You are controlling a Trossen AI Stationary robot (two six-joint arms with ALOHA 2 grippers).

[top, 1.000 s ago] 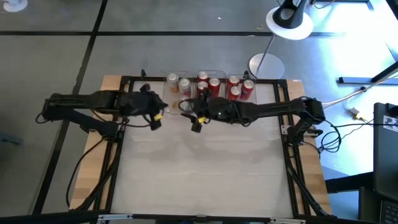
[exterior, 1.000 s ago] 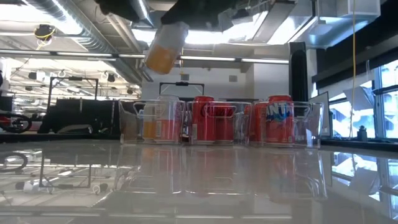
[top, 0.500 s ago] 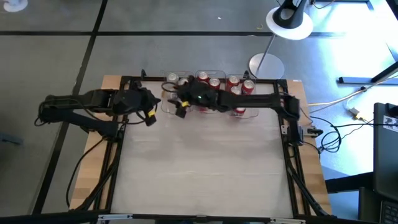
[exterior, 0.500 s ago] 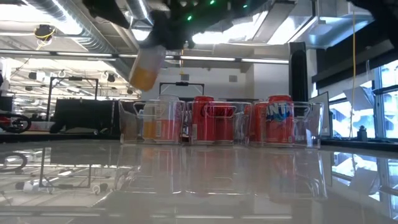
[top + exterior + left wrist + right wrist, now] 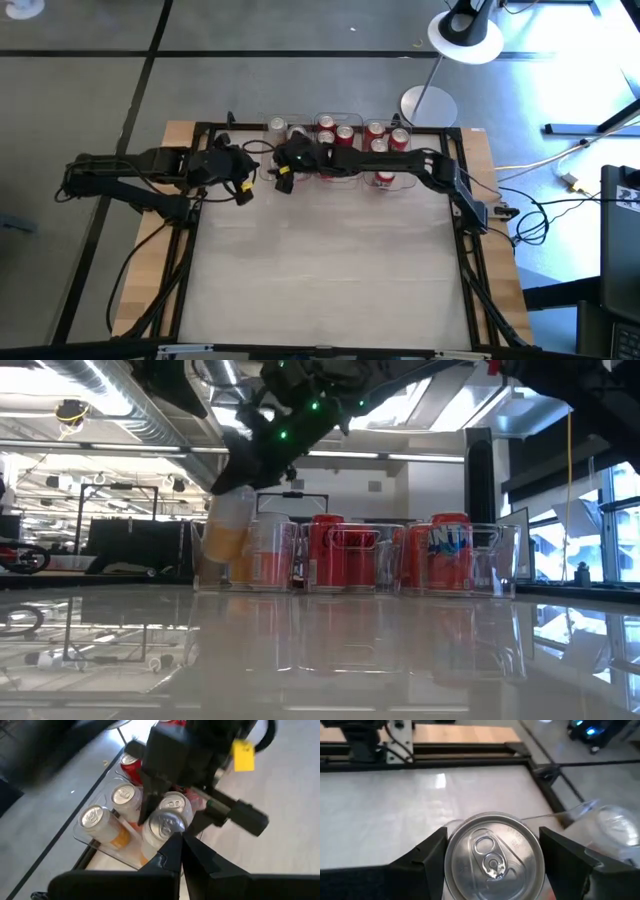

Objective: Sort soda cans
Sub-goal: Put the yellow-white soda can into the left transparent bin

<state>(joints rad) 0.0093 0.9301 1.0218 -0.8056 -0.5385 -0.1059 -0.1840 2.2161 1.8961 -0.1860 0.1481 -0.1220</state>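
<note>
Table: my white work surface [image 5: 320, 270] lies inside a dark frame, with the bins in a row along its far edge.
My right arm: it reaches from the right side of the table across the row of bins toward the leftmost one.
My left arm: it waits over the table's left edge, its wrist camera looking at the leftmost bin and at my other gripper.
Bins: three clear plastic bins [image 5: 350, 560] stand side by side. The middle and right ones hold red cans [image 5: 450, 550]; the leftmost holds pale cans with orange at the bottom.
My right gripper [image 5: 287, 160]: clenched on a pale can, one dark finger [image 5: 427, 857] on each side of its body. It hangs at the near left corner of the leftmost bin.
Held can [image 5: 492, 852]: silver top with pull tab facing my wrist camera, pale body with an orange lower part [image 5: 225, 532]. In the low view it sits slightly tilted, low in front of the left bin's left end. Its base is clear of the table.
My left gripper [image 5: 243, 187]: near the left bin, just left of my right gripper. Its fingers are shut.
Cans in the left bin: two pale cans [image 5: 125, 797] show silver tops beyond the held one, a third [image 5: 95, 818] at the bin's end.
Yellow tag [image 5: 243, 756]: it hangs from my right arm's wrist.
</note>
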